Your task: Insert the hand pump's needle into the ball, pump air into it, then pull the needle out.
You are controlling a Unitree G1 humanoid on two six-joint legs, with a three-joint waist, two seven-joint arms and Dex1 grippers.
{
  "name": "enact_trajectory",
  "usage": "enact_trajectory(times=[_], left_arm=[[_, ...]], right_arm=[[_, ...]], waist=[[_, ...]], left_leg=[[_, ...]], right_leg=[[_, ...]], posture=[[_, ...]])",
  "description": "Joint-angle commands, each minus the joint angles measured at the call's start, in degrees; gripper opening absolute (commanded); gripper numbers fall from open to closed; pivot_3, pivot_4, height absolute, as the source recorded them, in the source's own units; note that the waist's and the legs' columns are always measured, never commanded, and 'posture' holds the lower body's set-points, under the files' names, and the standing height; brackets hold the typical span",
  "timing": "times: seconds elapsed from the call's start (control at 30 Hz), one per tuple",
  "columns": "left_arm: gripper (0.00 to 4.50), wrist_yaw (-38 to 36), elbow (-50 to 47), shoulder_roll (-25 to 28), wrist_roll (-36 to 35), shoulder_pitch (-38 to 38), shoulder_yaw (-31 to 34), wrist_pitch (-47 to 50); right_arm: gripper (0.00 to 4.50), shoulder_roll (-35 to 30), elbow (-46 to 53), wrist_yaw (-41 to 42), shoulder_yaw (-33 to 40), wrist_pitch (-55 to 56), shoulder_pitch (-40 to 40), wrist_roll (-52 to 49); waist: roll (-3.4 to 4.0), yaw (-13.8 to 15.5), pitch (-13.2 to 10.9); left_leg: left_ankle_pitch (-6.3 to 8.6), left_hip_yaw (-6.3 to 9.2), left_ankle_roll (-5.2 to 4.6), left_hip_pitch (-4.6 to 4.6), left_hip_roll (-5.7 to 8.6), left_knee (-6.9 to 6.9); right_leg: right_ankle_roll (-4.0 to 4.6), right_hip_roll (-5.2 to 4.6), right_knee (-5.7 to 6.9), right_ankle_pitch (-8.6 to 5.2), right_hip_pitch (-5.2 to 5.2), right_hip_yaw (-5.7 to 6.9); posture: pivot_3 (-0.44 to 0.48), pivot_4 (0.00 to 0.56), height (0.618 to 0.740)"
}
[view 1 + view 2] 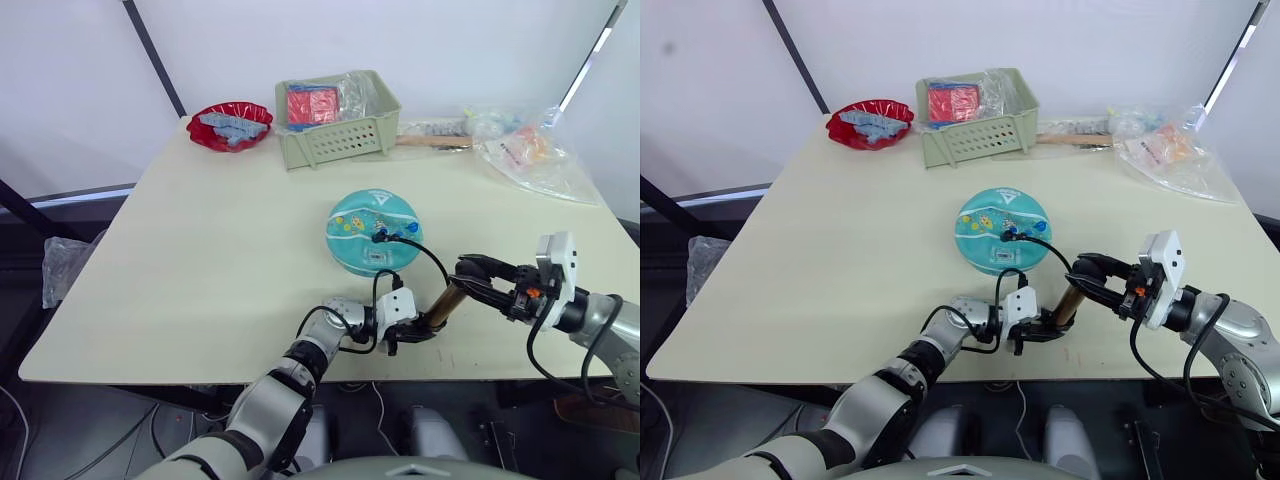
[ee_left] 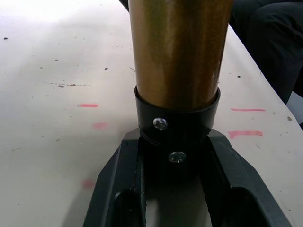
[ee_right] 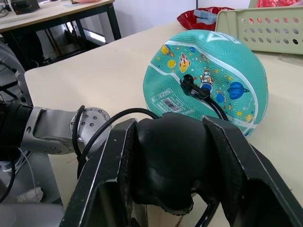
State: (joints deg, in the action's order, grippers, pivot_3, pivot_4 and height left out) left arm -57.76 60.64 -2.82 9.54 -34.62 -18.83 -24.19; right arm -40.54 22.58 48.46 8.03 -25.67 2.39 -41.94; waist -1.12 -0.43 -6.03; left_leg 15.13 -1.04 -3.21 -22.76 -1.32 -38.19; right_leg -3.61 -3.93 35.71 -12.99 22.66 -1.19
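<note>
Teal ball [image 1: 373,232] sits partly flat near the table's [image 1: 200,230] middle, the needle's black fitting [image 3: 191,88] seated in its valve and the hose [image 1: 425,252] looping back to the hand pump [image 1: 445,303]. Left gripper [image 1: 405,331] pinches the barrel's black base, apparently bracing it against the tabletop, while the right gripper [image 1: 478,276] clamps the handle [image 3: 168,161], seemingly poised for a pumping stroke.

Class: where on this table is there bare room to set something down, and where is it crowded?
Free: the table's left half, between red bowl and near edge. Crowded: back edge with basket and plastic bags; middle and near right around ball, hand pump.
</note>
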Motion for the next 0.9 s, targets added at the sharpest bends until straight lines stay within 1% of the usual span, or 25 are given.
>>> enact_trajectory(times=[0.03, 0.13, 0.23, 0.3, 0.37, 0.43, 0.53, 0.73, 0.9], left_arm=[[1.03, -1.70, 1.45, -0.39, 0.70, 1.96, -1.54, 0.48], [1.03, -1.84, 1.16, -0.63, 0.74, 2.01, -1.67, 0.74], [1.03, -2.28, 0.86, -0.88, 0.83, 2.10, -1.91, 1.07], [1.03, -2.55, 0.75, -0.94, 0.86, 2.16, -2.14, 1.21], [1.03, -2.73, 0.69, -0.95, 0.90, 2.20, -2.30, 1.33], [1.03, -2.80, 0.74, -0.97, 1.04, 2.19, -2.43, 1.41], [1.03, -2.93, 0.93, -0.97, 1.21, 2.06, -2.51, 1.50], [1.03, -3.14, 1.75, -0.87, 1.36, 1.61, -2.47, 1.47], [1.03, -3.56, 2.16, -0.84, 1.40, 1.26, -2.47, 1.71]], right_arm=[[1.65, -1.00, 0.71, 0.48, 3.45, -2.03, -0.20, -2.00], [1.65, -2.26, 2.07, -0.04, 8.53, -4.19, -2.39, -6.78], [1.65, -4.92, 2.84, -0.30, 13.94, -7.15, -5.39, -12.55], [1.65, -6.46, 3.02, -0.59, 16.24, -9.03, -6.99, -15.51], [1.65, -8.27, 2.74, -0.75, 18.66, -11.03, -8.74, -18.51], [1.65, -11.08, 1.78, -0.73, 21.80, -13.38, -11.24, -22.00], [1.65, -14.74, 0.14, -1.75, 25.17, -16.46, -15.41, -26.51], [1.65, -20.05, -3.75, -2.65, 29.03, -20.90, -21.74, -31.63], [1.65, -22.78, -5.19, -2.46, 30.34, -23.07, -24.47, -33.15]], waist=[[0.10, 0.13, -0.28], [0.27, 0.40, -0.83], [0.52, 1.09, -1.37], [0.61, 1.38, -1.56], [0.64, 1.58, -1.55], [0.69, 1.64, -1.56], [0.67, 1.63, -1.73], [0.61, 1.72, -1.85], [0.69, 1.69, -2.07]], left_leg=[[0.00, 0.00, 0.00, -0.01, 0.00, 0.00], [0.00, -0.02, 0.00, -0.12, 0.06, -0.02], [0.00, -0.05, 0.00, -0.22, 0.13, -0.05], [0.00, -0.05, 0.00, -0.28, 0.15, -0.06], [0.00, 0.06, 0.00, -0.50, 0.17, -0.09], [-0.01, 0.16, -0.01, -0.98, 0.20, -0.20], [-0.01, 0.10, -0.01, -1.05, 0.30, -0.22], [-0.02, 0.13, -0.01, -1.06, 0.30, -0.21], [-0.02, 0.08, -0.01, -1.09, 0.30, -0.22]], right_leg=[[0.00, 0.00, 0.00, 0.00, 0.00, 0.01], [-0.01, -0.04, 0.00, 0.00, 0.02, 0.00], [-0.05, -0.10, -0.02, -0.01, 0.06, -0.03], [-0.06, -0.11, -0.05, -0.01, 0.09, -0.03], [-0.07, -0.10, -0.07, -0.02, 0.24, 0.08], [-0.09, -0.10, -0.07, 0.00, 0.61, 0.16], [-0.15, -0.18, -0.07, 0.03, 0.67, 0.10], [-0.14, -0.20, -0.08, 0.02, 0.68, 0.13], [-0.15, -0.22, -0.08, 0.03, 0.70, 0.08]], posture=[[0.000, 0.150, 0.738], [0.000, 0.150, 0.738], [0.000, 0.150, 0.738], [0.000, 0.150, 0.738], [0.000, 0.150, 0.738], [0.000, 0.150, 0.738], [0.000, 0.150, 0.738], [0.000, 0.150, 0.738], [0.000, 0.150, 0.738]])
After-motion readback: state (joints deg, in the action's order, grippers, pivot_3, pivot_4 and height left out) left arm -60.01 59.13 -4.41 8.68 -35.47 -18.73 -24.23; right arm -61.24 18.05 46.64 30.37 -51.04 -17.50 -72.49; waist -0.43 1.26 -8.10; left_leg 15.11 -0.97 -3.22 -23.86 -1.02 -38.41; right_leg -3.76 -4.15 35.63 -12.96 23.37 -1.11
